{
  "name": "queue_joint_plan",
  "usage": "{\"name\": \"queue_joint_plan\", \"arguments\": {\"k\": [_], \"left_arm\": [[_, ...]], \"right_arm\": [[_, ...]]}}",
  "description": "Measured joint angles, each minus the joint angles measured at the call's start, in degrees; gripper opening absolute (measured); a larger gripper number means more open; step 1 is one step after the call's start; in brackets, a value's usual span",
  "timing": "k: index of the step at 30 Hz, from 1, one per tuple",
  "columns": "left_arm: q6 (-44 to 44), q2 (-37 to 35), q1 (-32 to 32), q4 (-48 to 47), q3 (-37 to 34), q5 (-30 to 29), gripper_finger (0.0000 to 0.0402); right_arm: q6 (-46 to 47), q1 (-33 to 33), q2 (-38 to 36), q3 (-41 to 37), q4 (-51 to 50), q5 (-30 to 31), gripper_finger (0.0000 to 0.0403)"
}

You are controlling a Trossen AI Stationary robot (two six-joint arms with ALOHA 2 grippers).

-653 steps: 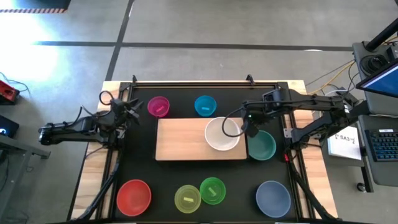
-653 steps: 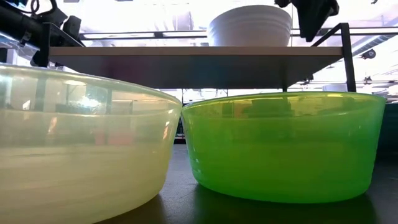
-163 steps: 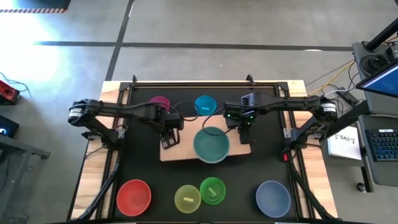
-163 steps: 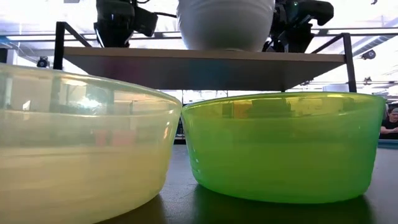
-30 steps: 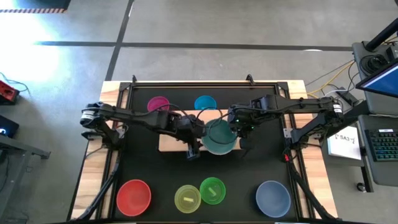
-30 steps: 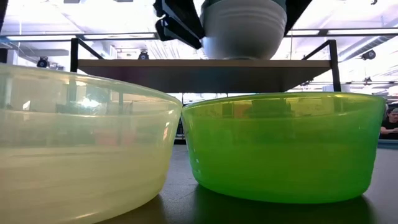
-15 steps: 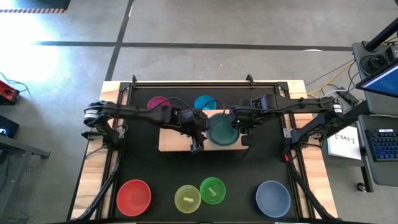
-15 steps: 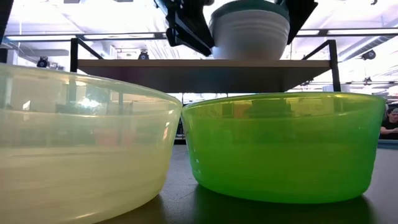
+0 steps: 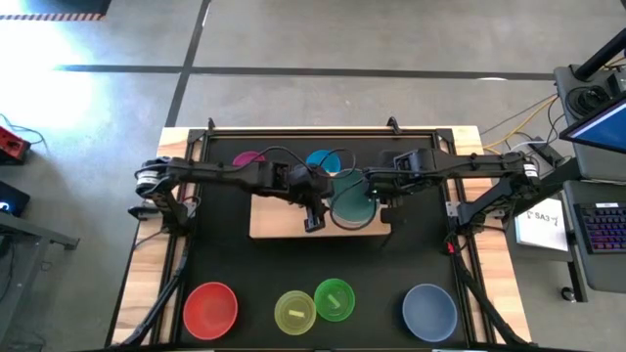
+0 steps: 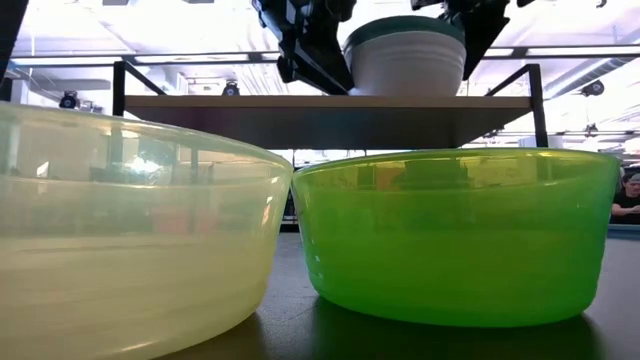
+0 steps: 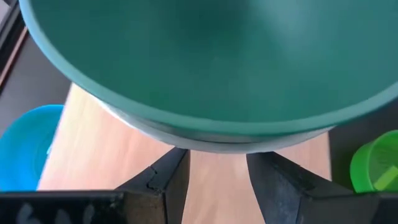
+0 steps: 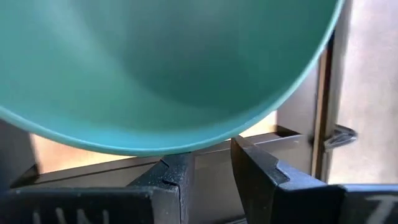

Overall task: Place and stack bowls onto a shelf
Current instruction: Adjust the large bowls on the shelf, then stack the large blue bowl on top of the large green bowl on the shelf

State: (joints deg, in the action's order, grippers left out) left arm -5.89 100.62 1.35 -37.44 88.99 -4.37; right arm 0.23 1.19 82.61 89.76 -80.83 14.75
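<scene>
Left gripper (image 9: 315, 217): at the teal-green bowl's left rim, above the shelf; fingers (image 11: 171, 180) slightly parted, the rim above the gap; whether they pinch it I cannot tell.
Right gripper (image 9: 378, 198): at the same bowl's right rim; fingers (image 12: 180, 177) narrowly parted below the rim; grip unclear.
Teal-green bowl (image 9: 350, 203): nested in the white bowl (image 10: 405, 68), on the shelf's right half.
Shelf (image 9: 274, 223): light-wood board at the counter's (image 9: 245, 279) middle.
Magenta bowl (image 9: 246, 157), cyan bowl (image 9: 321, 158): by the far edge.
Red bowl (image 9: 211, 307), yellow-green bowl (image 9: 295, 312), bright green bowl (image 9: 335, 298), slate-blue bowl (image 9: 429, 311): along the near edge.
</scene>
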Motion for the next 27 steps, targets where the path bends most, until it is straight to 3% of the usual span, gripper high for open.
{"name": "queue_joint_plan", "arguments": {"k": [11,27], "left_arm": [[0.7,-0.4,0.4,-0.6,0.0,-0.6,0.0142],[-3.4,-4.7,0.2,-10.9,-0.4,-5.6,0.0142]], "right_arm": [[1.7,0.0,0.0,0.0,-1.6,0.2,0.0096],[6.5,0.0,-0.4,0.0,-4.1,0.3,0.0096]]}}
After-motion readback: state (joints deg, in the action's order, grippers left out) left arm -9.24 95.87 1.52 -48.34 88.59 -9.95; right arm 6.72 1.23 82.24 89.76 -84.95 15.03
